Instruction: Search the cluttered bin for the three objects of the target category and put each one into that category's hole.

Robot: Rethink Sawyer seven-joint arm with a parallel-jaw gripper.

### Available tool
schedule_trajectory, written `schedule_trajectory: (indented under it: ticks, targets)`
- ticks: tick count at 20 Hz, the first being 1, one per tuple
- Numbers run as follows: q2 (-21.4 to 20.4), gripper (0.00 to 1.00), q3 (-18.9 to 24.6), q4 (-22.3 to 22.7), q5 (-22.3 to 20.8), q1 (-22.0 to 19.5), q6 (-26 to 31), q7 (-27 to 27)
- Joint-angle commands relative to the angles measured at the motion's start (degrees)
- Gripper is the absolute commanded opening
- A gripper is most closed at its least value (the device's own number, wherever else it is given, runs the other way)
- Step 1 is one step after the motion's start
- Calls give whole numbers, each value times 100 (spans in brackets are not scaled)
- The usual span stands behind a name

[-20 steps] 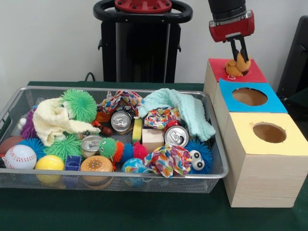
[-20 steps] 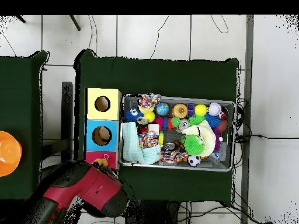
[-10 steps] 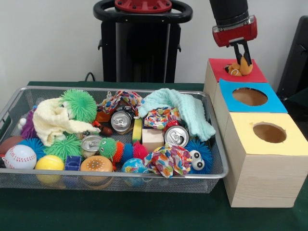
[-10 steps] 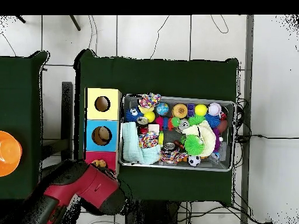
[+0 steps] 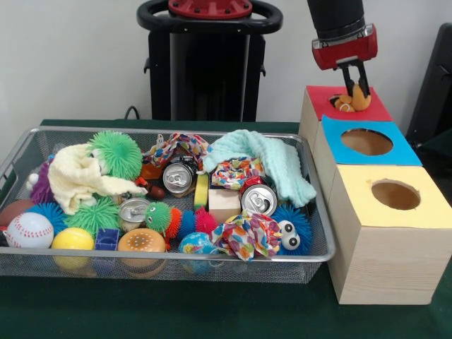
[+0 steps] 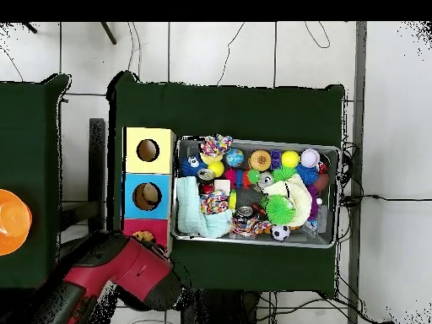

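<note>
— What can't you make out?
— My arm (image 6: pixel 110 278) covers most of the red box (image 6: pixel 145 229) from overhead.
— And in front?
— The orange toy (image 5: pixel 351 101) hides its hole; my arm leaves the frame's top.

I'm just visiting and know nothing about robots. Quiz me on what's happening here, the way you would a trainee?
1. True or false: the tool is over the red box.
2. Which box is nearest the front-view camera: A blue box, B yellow box, C red?
3. Fill in: the orange toy sits at the red box's ____.

Key: 1 true. 2 B. 3 hole; the tool's tips flank the toy and grip it.
</note>
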Motion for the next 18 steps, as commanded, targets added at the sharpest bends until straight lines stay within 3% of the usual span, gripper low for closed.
schedule_trajectory:
  ticks: [1,13,18]
  targets:
    - [190,100,941,-34,-16,-208,299,-45]
    - [295,100,805,-84,-178,-116,378,212]
    - [399,100,401,-64,-620,53,254,683]
